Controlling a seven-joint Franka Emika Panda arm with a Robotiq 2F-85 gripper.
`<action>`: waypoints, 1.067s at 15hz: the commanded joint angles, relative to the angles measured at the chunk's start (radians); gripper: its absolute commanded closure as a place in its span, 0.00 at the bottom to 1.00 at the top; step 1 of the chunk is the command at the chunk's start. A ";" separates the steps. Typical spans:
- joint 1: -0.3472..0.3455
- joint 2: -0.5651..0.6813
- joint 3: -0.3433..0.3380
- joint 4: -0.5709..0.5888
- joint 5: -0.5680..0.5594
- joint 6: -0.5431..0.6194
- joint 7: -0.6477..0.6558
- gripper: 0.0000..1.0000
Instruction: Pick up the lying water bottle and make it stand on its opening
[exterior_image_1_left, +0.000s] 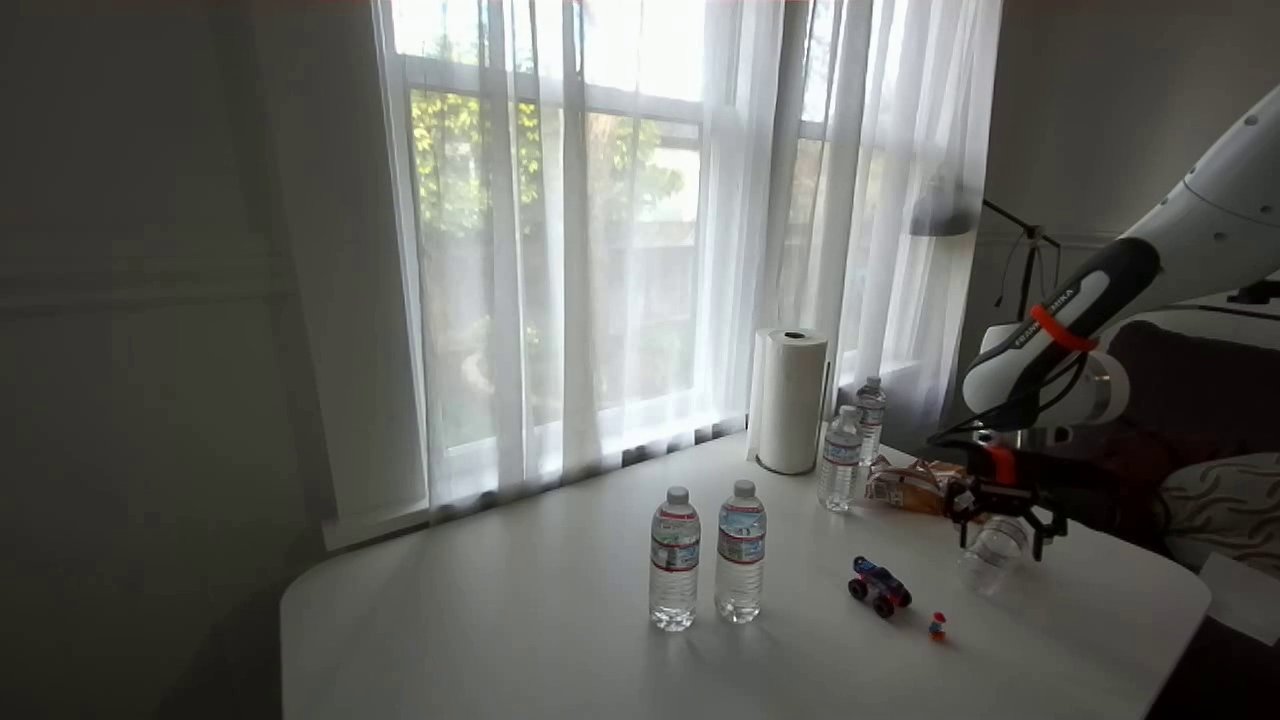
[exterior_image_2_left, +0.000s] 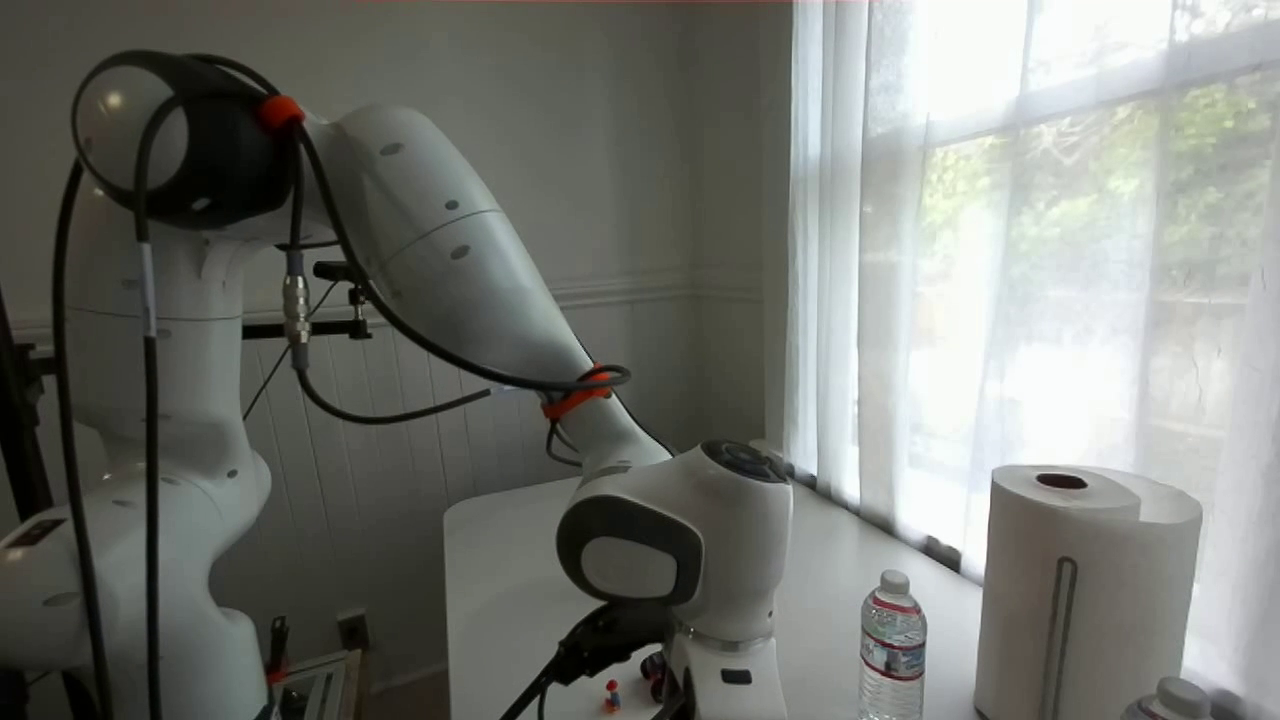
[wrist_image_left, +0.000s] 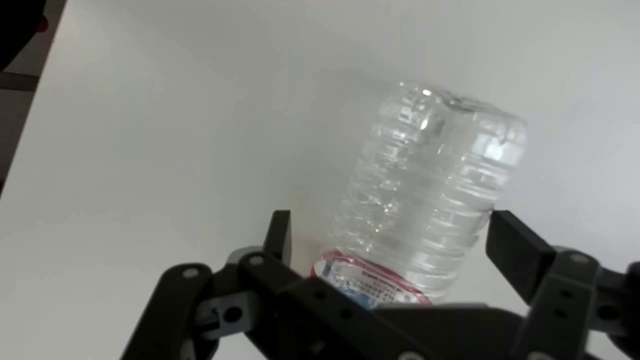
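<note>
The clear water bottle (wrist_image_left: 425, 185) lies on its side on the white table (wrist_image_left: 175, 175). In the wrist view its ribbed base end points up and to the right. Part of a red-edged label shows, and its neck end is hidden behind the gripper. My gripper (wrist_image_left: 387, 225) is open, its fingers on either side of the bottle's body. The right fingertip is close to the bottle's edge; I cannot tell if it touches. A gap shows at the left finger. In an exterior view the gripper (exterior_image_1_left: 1002, 545) is pointed down just over the bottle (exterior_image_1_left: 985, 575).
Two labelled bottles stand upright at the front (exterior_image_1_left: 675, 560) (exterior_image_1_left: 741, 550). Two more (exterior_image_1_left: 841, 465) (exterior_image_1_left: 871, 410) stand beside a paper towel roll (exterior_image_1_left: 792, 400). A snack bag (exterior_image_1_left: 910, 487) lies behind the gripper. A toy truck (exterior_image_1_left: 880, 587) and small figure (exterior_image_1_left: 937, 626) are near the bottle.
</note>
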 joint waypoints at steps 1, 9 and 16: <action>0.013 0.009 -0.015 0.003 0.017 0.006 0.024 0.01; 0.003 0.014 -0.008 0.012 0.054 -0.011 -0.003 0.35; -0.019 -0.012 0.000 0.018 0.135 -0.048 -0.081 0.30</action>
